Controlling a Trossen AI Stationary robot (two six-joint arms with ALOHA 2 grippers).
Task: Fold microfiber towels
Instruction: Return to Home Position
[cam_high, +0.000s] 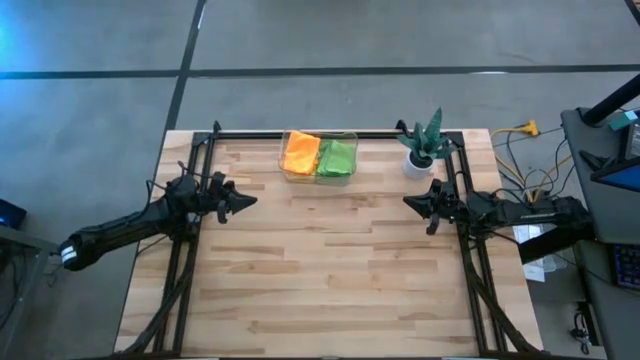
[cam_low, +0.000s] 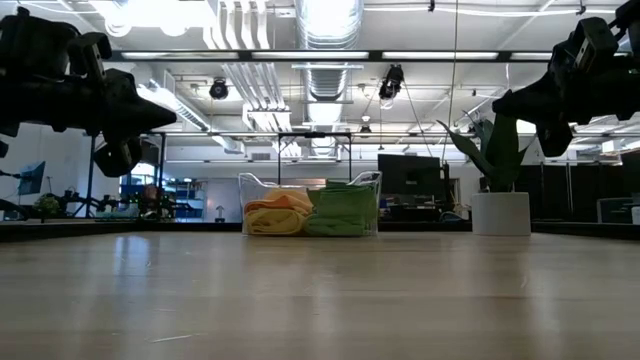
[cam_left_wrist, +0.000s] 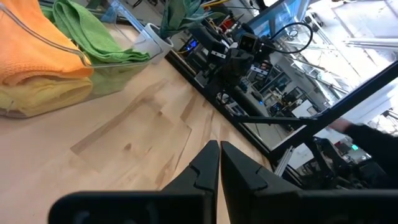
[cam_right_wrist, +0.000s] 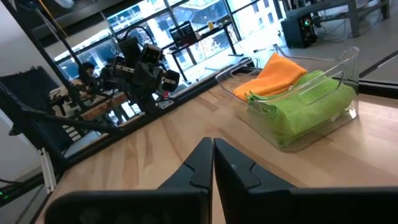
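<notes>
**Towels binned, both arms parked at the sides**

Your folding looks finished. The transparent bin (cam_low: 262, 185) sits at the middle of the worktop's (cam_high: 320, 280) far edge. The folded orange towel (cam_high: 301, 152) lies on top of the yellow towel (cam_left_wrist: 43, 96) in the half nearer the left edge. The lime green towels (cam_high: 337, 157) are stacked beside them in the half nearer the right edge. You cannot count the green layers for certain from these views. No cloth lies loose on the bare wood.

The step in hand reads as the move to rest, and it looks nearly or fully done. The left pincer (cam_high: 250, 200) hangs above the worktop near the left edge and points inward. The right pincer (cam_high: 408, 203) mirrors it near the right edge, just in front of the spiky plant (cam_high: 425, 138) in its white pot (cam_high: 416, 163) by the far right corner. The low view shows both pincers held well clear of the wood.

On each pincer the two fingers are pressed together with only a hairline between them. They pinch nothing and touch nothing.

For the next move you need no grasp. If the arms are not yet settled, let them finish without sweeping toward the bin or the pot. Check that no towel hangs over the bin's rim.
</notes>
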